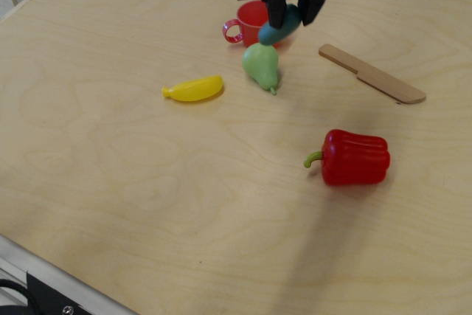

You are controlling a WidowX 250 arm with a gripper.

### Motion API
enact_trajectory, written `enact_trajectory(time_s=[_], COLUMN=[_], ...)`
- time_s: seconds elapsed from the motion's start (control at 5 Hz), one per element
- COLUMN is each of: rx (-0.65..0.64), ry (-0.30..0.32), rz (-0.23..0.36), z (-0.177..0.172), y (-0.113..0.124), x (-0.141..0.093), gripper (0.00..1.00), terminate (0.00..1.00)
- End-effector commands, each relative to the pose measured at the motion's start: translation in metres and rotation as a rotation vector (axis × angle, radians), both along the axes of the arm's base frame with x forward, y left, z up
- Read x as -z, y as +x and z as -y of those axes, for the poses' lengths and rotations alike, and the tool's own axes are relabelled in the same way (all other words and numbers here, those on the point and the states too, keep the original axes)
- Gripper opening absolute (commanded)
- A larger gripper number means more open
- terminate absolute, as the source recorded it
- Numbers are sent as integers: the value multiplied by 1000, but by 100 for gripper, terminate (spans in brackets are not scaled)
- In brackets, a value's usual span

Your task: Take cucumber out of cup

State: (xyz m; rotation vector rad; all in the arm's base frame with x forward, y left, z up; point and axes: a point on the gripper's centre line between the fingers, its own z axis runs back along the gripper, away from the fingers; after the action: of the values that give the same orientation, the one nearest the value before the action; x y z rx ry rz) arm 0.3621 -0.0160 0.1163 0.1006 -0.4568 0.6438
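The dark teal cucumber (279, 27) is clamped between the black fingers of my gripper (292, 11). It hangs tilted in front of the red cup (249, 18), just above the pale green pear (261, 65). The cup stands upright on the table at the top centre, its loop handle to the left. The gripper partly hides the cup's right side. I cannot tell whether the cucumber touches the pear.
A yellow banana (193, 88) lies left of the pear. A wooden knife (372, 73) lies at the right rear. A red bell pepper (352, 157) lies nearer at the right. The table's front edge (44, 274) runs along the bottom left.
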Motion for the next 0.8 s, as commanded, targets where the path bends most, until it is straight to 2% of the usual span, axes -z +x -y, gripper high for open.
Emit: enact_trajectory(time_s=[0.0, 0.4, 0.6], rx=[24, 29, 41], ry=[14, 7, -23], rz=[-6, -70, -55], z=[8, 17, 25], y=[-61, -103, -119], x=[-1, 27, 30], gripper=[0, 0, 0], terminate=[0, 0, 0])
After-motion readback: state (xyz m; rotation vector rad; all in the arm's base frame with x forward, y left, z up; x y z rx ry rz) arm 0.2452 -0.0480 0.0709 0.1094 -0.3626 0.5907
